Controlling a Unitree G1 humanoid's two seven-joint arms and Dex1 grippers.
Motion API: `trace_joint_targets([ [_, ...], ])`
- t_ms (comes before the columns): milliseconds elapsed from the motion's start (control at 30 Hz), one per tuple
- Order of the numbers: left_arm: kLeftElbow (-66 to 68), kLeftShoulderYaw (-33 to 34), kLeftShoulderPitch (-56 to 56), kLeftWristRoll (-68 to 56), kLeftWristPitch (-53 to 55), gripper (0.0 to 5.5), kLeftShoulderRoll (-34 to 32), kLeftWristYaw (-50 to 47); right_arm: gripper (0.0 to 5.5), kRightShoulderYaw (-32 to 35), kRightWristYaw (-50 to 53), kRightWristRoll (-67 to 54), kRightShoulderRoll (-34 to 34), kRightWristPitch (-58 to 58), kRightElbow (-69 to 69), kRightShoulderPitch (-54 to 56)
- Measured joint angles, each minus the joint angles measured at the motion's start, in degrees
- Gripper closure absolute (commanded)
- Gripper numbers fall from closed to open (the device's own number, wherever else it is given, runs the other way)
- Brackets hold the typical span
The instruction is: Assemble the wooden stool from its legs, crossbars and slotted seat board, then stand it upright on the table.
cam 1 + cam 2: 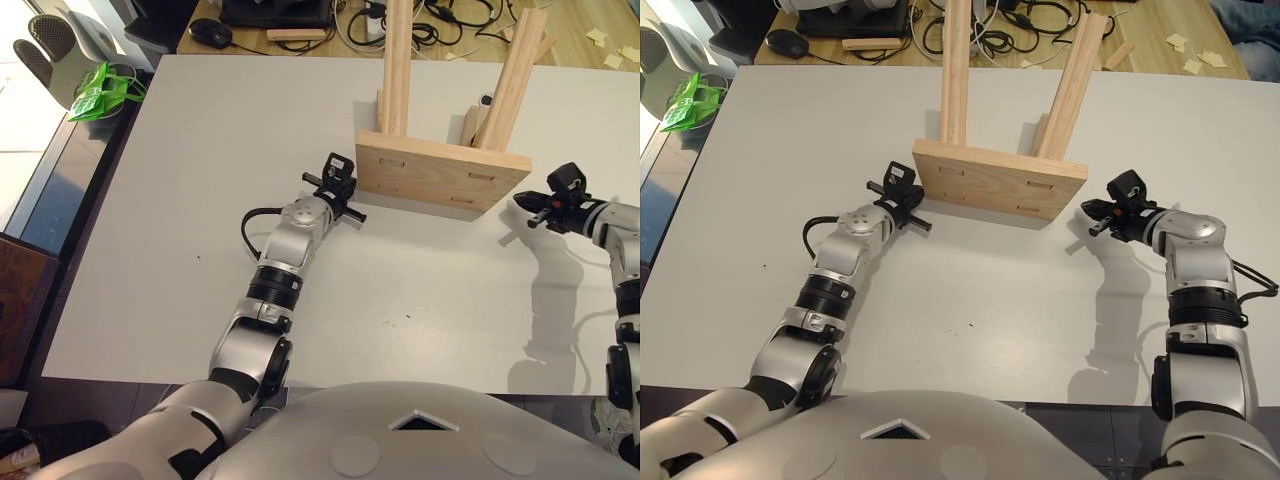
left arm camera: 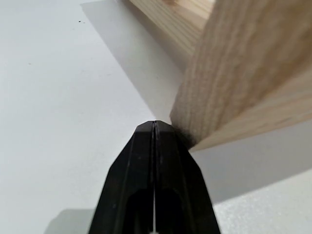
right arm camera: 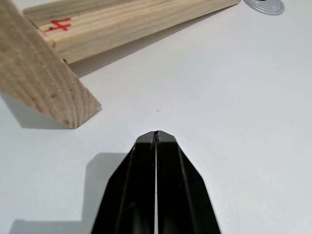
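Two closed grippers flank the wooden stool [image 1: 440,150], which lies tipped on its side at the far middle of the table [image 1: 200,220]. Its seat board [image 1: 440,172] stands on edge and faces near, and its legs [image 1: 397,60] run away to the far side.

Handling, judged from the bare pale wood: the assembly looks light and stiff, not fragile, with smooth faces that could slide on the tabletop. The slotted joints are probably the weak point, so any twisting load on the board is best avoided. A leg close to the seat board looks like the surest place to take hold. The board's two side edges would also do for a squeeze-and-tilt between both arms.

Left arm: it reaches forward across the table with the elbow low. The left gripper [image 2: 154,127] has its fingers pressed together, and its tip sits at the board's near-left corner, touching or just short of it — the frames do not settle which.

Right arm: it is bent inward from the right. The right gripper [image 3: 156,135] also has its fingers together and points at the board's right corner, near it but apart. One leg lies flat on the table there, with a small metal disc [image 3: 264,5] beyond it.
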State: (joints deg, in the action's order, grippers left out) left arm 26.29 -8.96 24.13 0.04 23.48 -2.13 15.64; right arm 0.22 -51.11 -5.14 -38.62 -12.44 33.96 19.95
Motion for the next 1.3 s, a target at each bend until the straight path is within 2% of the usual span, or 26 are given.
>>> trace_joint_targets([
  [467, -0.92, -0.14, 0.23, 0.01, 1.89, 5.49, -0.16, 1.34, 5.50, -2.01, -1.30, 0.41, 2.20, 0.67, 2.36, 2.72],
  [800, -4.67, -0.62, -1.52, 0.06, 4.39, 5.49, -0.27, 1.50, 5.50, -2.94, -5.50, 0.28, 1.69, 2.25, -1.05, -0.37],
  [1300, -5.42, -0.63, -1.90, -0.05, 5.11, 5.49, -0.14, 1.63, 5.50, -3.52, -4.40, 1.05, 2.07, 2.30, -1.28, -0.76],
])
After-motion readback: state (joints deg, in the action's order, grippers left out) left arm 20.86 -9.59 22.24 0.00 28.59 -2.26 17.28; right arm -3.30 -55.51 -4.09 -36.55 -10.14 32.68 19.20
